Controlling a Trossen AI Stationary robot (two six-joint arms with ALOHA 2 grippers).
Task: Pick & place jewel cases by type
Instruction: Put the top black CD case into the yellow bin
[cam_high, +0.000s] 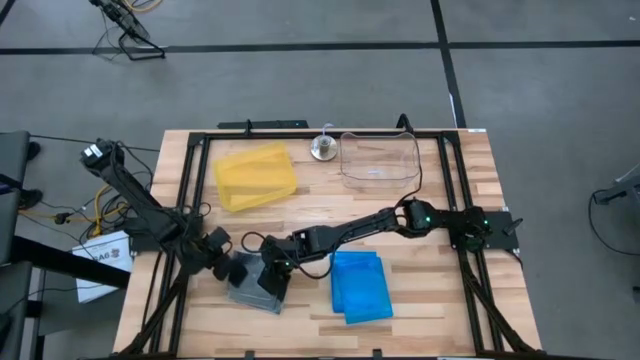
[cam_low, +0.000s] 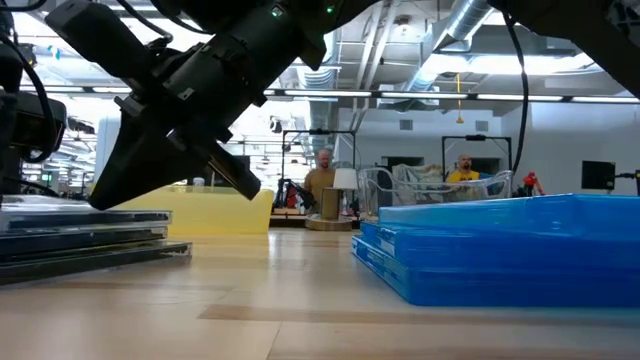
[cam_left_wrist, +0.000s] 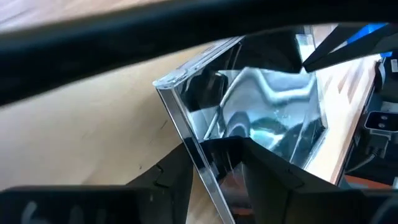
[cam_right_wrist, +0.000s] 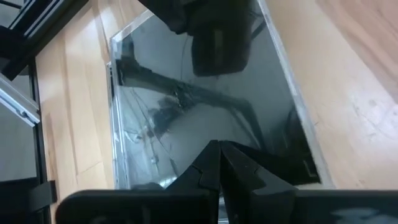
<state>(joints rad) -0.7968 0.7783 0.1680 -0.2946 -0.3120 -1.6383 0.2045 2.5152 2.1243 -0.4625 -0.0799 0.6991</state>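
Your left gripper (cam_left_wrist: 214, 171) straddles the edge of the top clear-grey jewel case (cam_left_wrist: 261, 118), seemingly pinching it (contact unclear); your right gripper (cam_right_wrist: 219, 163), pressed together, hovers above it.

The wooden worktop (cam_high: 420, 300) carries a yellow tray (cam_high: 256, 176), a clear tub (cam_high: 379, 160), a small metal bell (cam_high: 322, 149), stacked blue jewel cases (cam_high: 360, 286) and stacked clear-grey jewel cases (cam_high: 255, 287).
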